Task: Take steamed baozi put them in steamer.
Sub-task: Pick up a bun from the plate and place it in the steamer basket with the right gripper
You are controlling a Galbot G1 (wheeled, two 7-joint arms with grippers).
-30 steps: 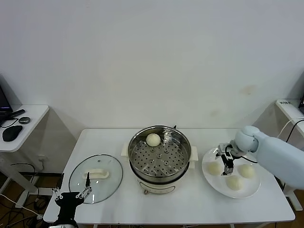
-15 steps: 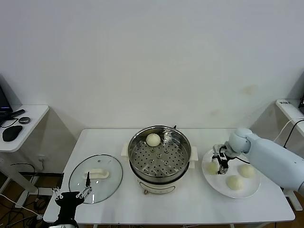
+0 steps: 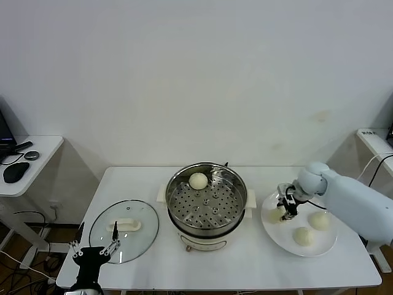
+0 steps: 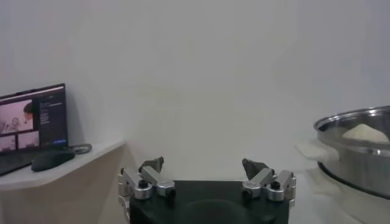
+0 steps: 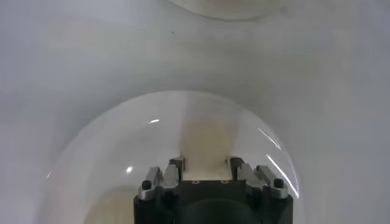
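One baozi (image 3: 198, 180) lies at the back of the steamer (image 3: 206, 206), on its perforated tray. Three baozi are on the white plate (image 3: 279, 236) to the right; two of them (image 3: 319, 220) (image 3: 303, 235) lie free. My right gripper (image 3: 286, 208) is over the plate's left part, shut on the third baozi (image 3: 276, 214). In the right wrist view this baozi (image 5: 206, 137) sits squeezed between the fingers of the gripper (image 5: 206, 163), just above the plate (image 5: 91, 158). My left gripper (image 3: 94, 249) is open and empty at the table's front left edge; it also shows in the left wrist view (image 4: 203, 164).
A round glass lid (image 3: 124, 230) with a white handle lies left of the steamer, just behind the left gripper. A side desk (image 3: 24, 163) with a mouse stands far left. The steamer (image 4: 356, 152) with its baozi (image 4: 365, 133) shows in the left wrist view.
My right gripper has closed around the left baozi. The left arm has stayed still.
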